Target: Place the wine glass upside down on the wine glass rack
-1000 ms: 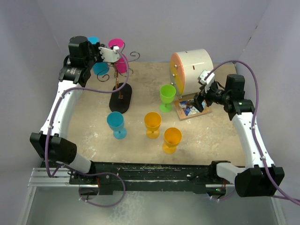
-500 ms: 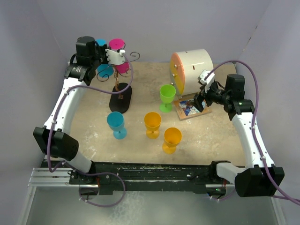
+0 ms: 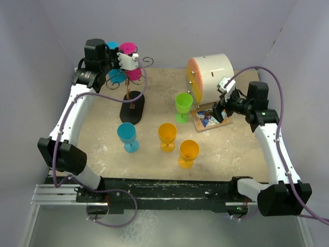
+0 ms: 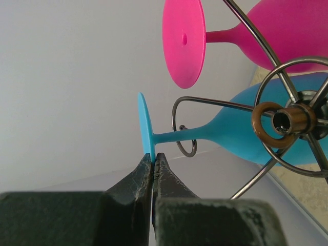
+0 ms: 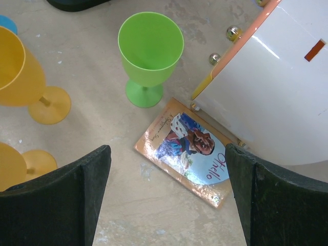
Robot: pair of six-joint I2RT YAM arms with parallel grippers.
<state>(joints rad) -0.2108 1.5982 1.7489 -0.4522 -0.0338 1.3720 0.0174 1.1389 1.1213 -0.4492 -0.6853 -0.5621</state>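
The wine glass rack [image 3: 132, 105] is a dark wire stand on a black oval base at the back left; its hub [image 4: 287, 120] and curled arms fill the right of the left wrist view. A blue wine glass [image 4: 225, 134] hangs foot-up, its stem lying in a wire curl, beside a pink glass [image 4: 277, 28] on the rack. My left gripper [image 4: 154, 157] is shut on the rim of the blue glass's foot [image 4: 145, 128], high beside the rack top [image 3: 123, 59]. Over at the right, my right gripper [image 5: 168, 195] hangs open and empty above a book [image 5: 187, 148].
On the table stand a green glass [image 3: 183, 105], two yellow glasses [image 3: 167, 135] [image 3: 188, 152] and another blue glass [image 3: 127, 136]. A white cylinder with an orange face [image 3: 211, 76] lies at the back right, right behind the book [image 3: 208, 117].
My left gripper has shifted a little to the right toward the rack with the blue glass in it, and is still moving slowly. The right arm has not moved.
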